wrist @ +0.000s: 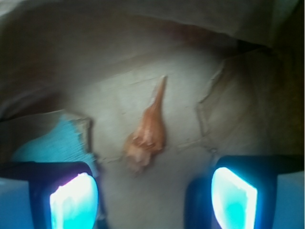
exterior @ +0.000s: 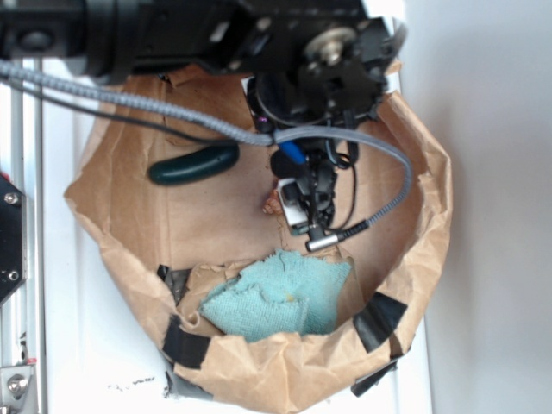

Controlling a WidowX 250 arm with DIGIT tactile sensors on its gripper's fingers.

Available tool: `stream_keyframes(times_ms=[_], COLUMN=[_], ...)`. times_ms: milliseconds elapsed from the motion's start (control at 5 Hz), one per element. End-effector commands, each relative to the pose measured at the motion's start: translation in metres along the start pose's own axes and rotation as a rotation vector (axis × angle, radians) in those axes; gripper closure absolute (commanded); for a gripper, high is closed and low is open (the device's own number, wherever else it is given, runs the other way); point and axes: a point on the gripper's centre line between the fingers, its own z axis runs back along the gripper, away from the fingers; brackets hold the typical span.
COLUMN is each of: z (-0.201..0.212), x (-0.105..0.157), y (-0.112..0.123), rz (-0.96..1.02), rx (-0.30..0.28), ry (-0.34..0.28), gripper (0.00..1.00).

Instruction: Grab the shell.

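The gripper [wrist: 155,191] fills the bottom of the wrist view, its fingers [wrist: 74,202] spread apart and empty. The shell [wrist: 147,133] lies between and just ahead of them on brown paper [exterior: 216,216]. It looks light, stiff, glossy and probably slippery; the knobbly wide end offers the better hold.

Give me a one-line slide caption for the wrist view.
Open tool poised over the orange-brown shell lying on brown paper, teal cloth at left.

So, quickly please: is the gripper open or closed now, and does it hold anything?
Gripper: open and holding nothing. In the wrist view the shell lies on the brown paper ahead of the two fingers, not between them.
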Motion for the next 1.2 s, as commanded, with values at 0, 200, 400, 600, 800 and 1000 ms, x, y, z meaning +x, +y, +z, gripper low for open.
stream_keyframes(times_ms=[0,200,400,600,800,1000], z=[-0.026,-0.039,-0.046,-0.053,-0.056,-0.056], x=[0.019,0.020,0.011,-0.001,-0.004,-0.002], y=[-0.002,-0.009,-0.019,-0.029,-0.031,-0.029], rz=[0.068,0.081,0.052,0.052,0.041,0.070], rx=[0.110,0.111,0.093,0.084,0.097,0.103], ry=[-0.167,-0.163,-0.129,-0.114,-0.118,-0.135], gripper=[0.00,0.00,0.00,0.00,0.01,1.00])
